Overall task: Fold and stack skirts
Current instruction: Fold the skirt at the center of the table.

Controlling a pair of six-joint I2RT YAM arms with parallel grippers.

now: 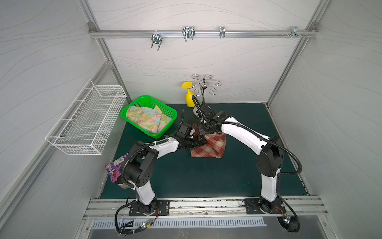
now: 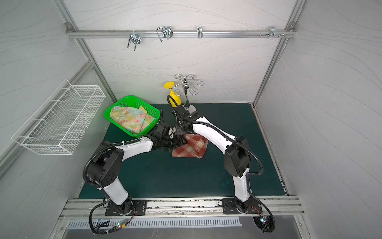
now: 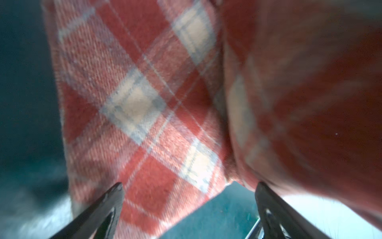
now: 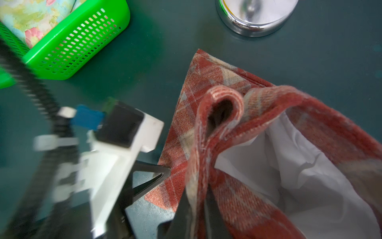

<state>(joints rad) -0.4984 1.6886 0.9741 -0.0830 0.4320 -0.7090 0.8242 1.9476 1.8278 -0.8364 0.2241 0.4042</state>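
Note:
The red-brown and cream plaid skirt lies bunched on the green mat between both arms. My right gripper is shut on a folded edge of it and holds that edge up, so the white lining shows. My left gripper is open at the skirt's left side, and a corner of the plaid cloth reaches between its fingers. The pale floral skirt lies crumpled in the green basket.
A chrome cup stand, its base near the plaid skirt, holds a yellow cup at the back. A white wire basket hangs on the left wall. A purple snack wrapper lies by the left arm's base.

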